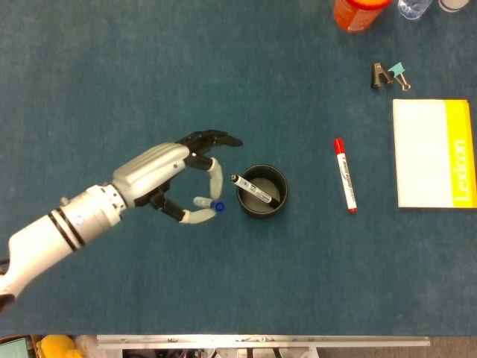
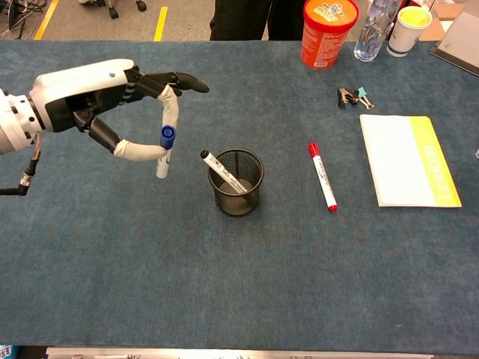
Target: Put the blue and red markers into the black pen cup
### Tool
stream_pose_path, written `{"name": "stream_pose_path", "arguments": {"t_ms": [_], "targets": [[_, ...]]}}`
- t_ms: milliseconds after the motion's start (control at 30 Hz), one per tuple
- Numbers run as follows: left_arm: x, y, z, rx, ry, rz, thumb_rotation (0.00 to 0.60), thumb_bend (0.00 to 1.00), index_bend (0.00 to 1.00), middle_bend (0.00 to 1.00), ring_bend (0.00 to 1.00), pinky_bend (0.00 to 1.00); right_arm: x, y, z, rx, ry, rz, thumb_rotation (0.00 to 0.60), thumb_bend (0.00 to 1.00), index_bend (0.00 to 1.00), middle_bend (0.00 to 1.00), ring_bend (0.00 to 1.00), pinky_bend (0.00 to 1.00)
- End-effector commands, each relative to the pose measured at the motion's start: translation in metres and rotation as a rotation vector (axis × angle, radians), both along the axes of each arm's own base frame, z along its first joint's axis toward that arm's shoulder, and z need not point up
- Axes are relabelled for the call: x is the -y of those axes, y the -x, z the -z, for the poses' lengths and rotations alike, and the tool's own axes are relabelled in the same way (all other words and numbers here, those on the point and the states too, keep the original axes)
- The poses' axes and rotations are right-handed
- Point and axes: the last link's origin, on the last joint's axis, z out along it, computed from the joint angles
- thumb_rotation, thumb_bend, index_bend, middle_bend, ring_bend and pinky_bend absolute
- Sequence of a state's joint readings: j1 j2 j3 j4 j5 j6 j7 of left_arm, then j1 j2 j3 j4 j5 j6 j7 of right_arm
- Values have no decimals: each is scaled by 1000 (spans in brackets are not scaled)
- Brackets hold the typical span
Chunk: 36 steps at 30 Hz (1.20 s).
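Observation:
My left hand (image 1: 175,179) (image 2: 120,101) pinches the blue marker (image 2: 165,151) (image 1: 209,203) between thumb and a finger, holding it roughly upright with the blue cap on top, just left of the black mesh pen cup (image 1: 261,192) (image 2: 236,182). A black-capped white marker (image 1: 252,189) (image 2: 221,172) leans inside the cup. The red marker (image 1: 344,174) (image 2: 322,176) lies flat on the cloth to the right of the cup. My right hand shows in neither view.
A yellow-edged notepad (image 1: 434,153) (image 2: 408,160) lies at the right. Binder clips (image 1: 390,75) (image 2: 353,97) sit behind it. An orange tub (image 2: 328,31), a bottle (image 2: 373,30) and a cup (image 2: 410,30) stand along the far edge.

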<state>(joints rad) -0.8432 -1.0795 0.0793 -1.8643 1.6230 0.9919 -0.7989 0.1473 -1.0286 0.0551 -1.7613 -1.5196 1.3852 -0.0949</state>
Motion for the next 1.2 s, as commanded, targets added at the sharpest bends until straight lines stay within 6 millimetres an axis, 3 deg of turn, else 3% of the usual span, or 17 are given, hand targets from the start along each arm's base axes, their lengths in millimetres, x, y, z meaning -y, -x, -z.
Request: {"name": "stream_pose_path", "arguments": {"t_ms": [33,733,1200], "targets": [[-4,-15,4,49,39,-47,600,256,676,98,0,4,1,0,0,0,-1,1,600,138,471,369,287,255],[-8,-63,31,147,126,-146,600,256,668,90,0,4,13,-6,-5,30,36,-21,600,138,471,369,287,255],[-19,-73,63,141,103,-177,600,256,668,90,0,4,13,-3,-5,38,37,-12,600,137,471,369,287,255]]}}
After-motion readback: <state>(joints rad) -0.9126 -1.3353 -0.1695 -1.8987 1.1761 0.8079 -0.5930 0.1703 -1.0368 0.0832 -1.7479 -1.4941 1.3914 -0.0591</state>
